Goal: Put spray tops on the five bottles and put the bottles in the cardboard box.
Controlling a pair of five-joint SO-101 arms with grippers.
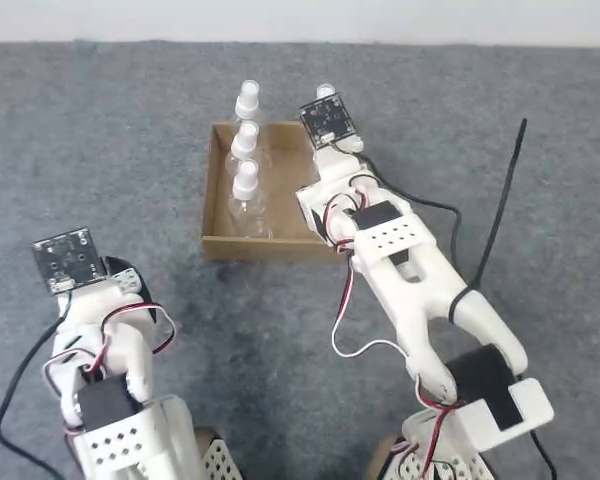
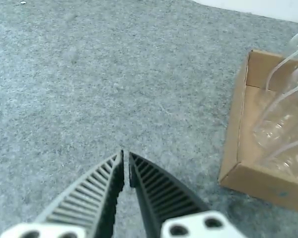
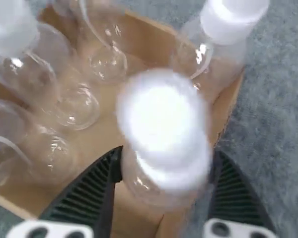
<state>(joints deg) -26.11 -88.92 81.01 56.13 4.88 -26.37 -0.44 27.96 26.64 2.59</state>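
- With a clear plastic bottle with a white spray top [image 3: 164,134] between its ribbed black fingers [image 3: 89,193], the right pincer [image 3: 166,151] was half open around the bottle's body just below the top.
- This bottle stood upright inside the shallow brown cardboard box [image 1: 270,246], just beside the box's right wall. Whether its base touched the box floor could not be told.
- A second clear bottle with a white spray top [image 3: 223,34] stood upright in the far right corner of the box, near the first one.
- Three more clear bottles with white spray tops [image 1: 244,142] stood upright in a row along the box's left wall, close to one another.
- The white right arm [image 1: 420,280] stretched from the near edge of the counter over the right side of the box.
- The left pincer [image 2: 126,154] hung above the grey carpeted counter [image 2: 89,74], clenched on nothing, with its ribbed fingers all but touching and a thin slit between them.
- The left pincer was apart from the box, which lay on the counter to its right, and the white left arm [image 1: 120,400] sat at the near left of the counter.
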